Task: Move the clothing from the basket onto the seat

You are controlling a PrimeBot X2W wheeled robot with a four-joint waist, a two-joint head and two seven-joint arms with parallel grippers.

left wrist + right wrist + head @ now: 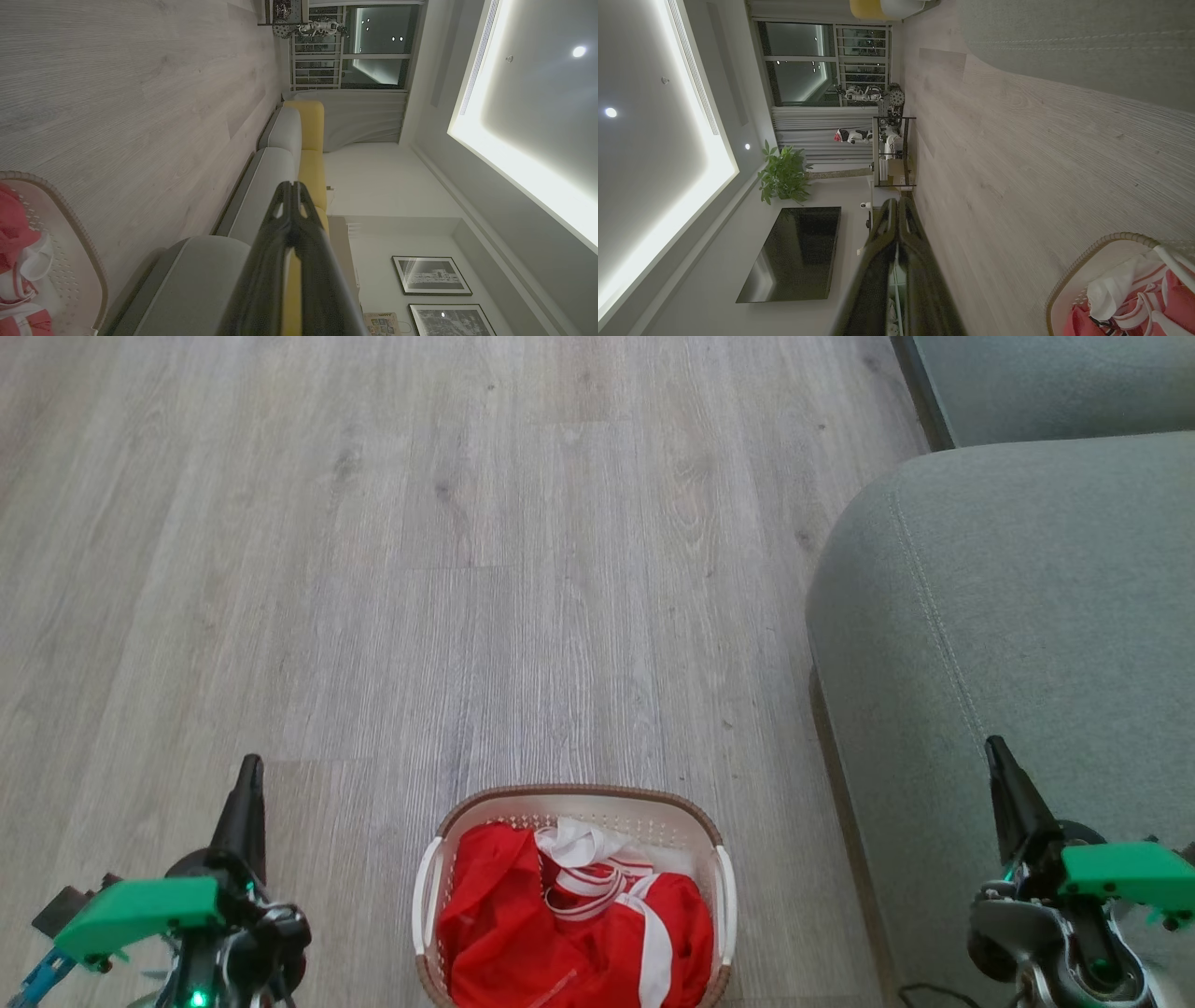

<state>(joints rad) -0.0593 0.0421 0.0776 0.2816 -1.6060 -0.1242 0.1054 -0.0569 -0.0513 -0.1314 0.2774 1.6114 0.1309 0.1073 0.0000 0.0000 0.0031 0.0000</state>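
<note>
The basket [569, 798], cream-white with a brown rim, stands on the floor at the bottom centre of the head view, holding the red clothing [523, 915] with white stripes. The grey-green seat [1018, 616] lies to its right. My left gripper [248, 775] hovers left of the basket, shut and empty. Over the seat's near part my right gripper [995, 751] is also shut with nothing in it. In the left wrist view the shut fingers [289, 219] point toward the sofa, with the basket [74, 228] at the lower left. The right wrist view has the basket [1083, 261] and clothing [1153, 298] at its lower right.
Pale wood-look floor [467, 569] stretches ahead of the basket. A second sofa cushion [1055, 383] sits at the top right. The wrist views reveal a yellow sofa back [312, 154], a potted plant [784, 175], a dark screen [794, 254] and a shelf unit [892, 151].
</note>
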